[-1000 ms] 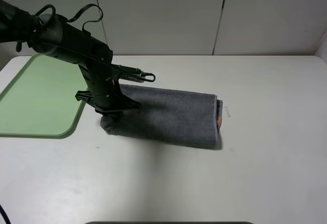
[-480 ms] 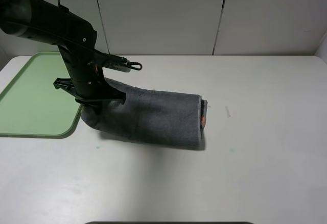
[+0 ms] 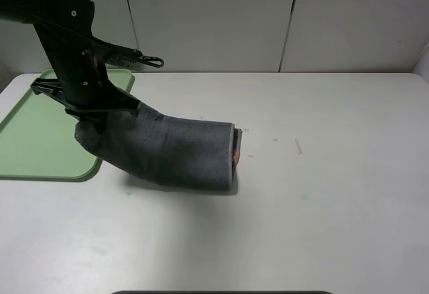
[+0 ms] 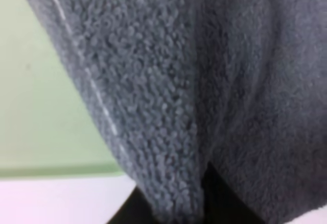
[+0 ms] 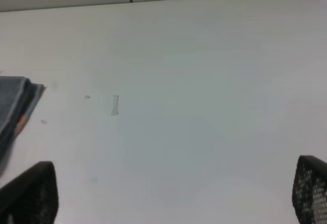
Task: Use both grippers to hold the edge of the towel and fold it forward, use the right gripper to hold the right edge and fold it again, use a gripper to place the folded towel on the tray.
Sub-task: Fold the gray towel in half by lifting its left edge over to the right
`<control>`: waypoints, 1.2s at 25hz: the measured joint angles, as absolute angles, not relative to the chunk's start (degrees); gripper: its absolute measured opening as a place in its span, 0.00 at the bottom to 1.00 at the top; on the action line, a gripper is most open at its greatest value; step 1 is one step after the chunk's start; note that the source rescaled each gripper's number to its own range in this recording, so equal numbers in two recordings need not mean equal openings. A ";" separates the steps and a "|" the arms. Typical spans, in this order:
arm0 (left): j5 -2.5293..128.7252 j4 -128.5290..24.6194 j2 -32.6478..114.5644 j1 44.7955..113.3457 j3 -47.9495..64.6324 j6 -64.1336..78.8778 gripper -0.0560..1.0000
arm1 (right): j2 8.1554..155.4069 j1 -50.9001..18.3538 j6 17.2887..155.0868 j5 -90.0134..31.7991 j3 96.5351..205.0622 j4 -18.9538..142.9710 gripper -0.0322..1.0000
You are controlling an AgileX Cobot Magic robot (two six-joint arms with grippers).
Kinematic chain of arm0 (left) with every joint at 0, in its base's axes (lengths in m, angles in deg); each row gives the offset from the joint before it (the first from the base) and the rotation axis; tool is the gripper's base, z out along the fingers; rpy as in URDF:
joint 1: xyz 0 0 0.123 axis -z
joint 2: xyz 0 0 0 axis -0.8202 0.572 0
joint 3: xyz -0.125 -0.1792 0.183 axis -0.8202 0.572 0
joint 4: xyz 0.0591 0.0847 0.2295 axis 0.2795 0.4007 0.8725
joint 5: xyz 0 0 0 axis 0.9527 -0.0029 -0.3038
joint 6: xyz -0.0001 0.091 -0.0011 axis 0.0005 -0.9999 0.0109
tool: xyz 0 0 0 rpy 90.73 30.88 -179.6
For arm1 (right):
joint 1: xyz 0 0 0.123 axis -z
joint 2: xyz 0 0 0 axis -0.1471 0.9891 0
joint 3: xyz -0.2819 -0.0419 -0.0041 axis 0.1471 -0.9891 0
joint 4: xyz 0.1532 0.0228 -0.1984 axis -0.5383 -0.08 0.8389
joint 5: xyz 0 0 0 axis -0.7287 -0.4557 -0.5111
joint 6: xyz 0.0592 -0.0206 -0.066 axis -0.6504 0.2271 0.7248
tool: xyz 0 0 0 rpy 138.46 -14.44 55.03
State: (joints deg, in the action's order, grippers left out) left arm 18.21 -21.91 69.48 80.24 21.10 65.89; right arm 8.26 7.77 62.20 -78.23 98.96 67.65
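Your left claw (image 3: 100, 115) is clamped on the left end of the folded towel (image 3: 175, 151) and holds it raised at the right rim of the tray (image 3: 33, 140). The towel's right end rests on the bench (image 3: 335, 173). Your right claw (image 5: 173, 198) stands wide above the bench, apart from the towel.
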 joint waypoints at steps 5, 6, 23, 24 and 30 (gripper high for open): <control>16.42 -21.43 67.08 80.24 21.00 66.68 0.13 | 8.26 7.77 62.20 -78.23 98.96 67.65 1.00; 16.09 -21.43 67.00 80.24 20.81 66.75 0.13 | 8.26 7.77 62.20 -78.23 98.96 67.65 1.00; 20.15 -26.35 68.99 88.15 18.13 65.61 0.13 | 8.26 7.77 62.20 -78.29 98.96 67.65 1.00; 20.46 -26.57 69.55 88.84 17.98 65.48 0.13 | 8.26 7.77 62.20 -78.29 98.96 67.65 1.00; 21.95 -27.61 72.34 92.97 17.60 64.49 0.13 | 8.26 7.77 62.20 -78.29 98.96 67.65 1.00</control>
State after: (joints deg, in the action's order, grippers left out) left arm 21.95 -27.61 72.34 92.97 17.60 64.49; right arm 8.26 7.77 62.20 -78.29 98.96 67.65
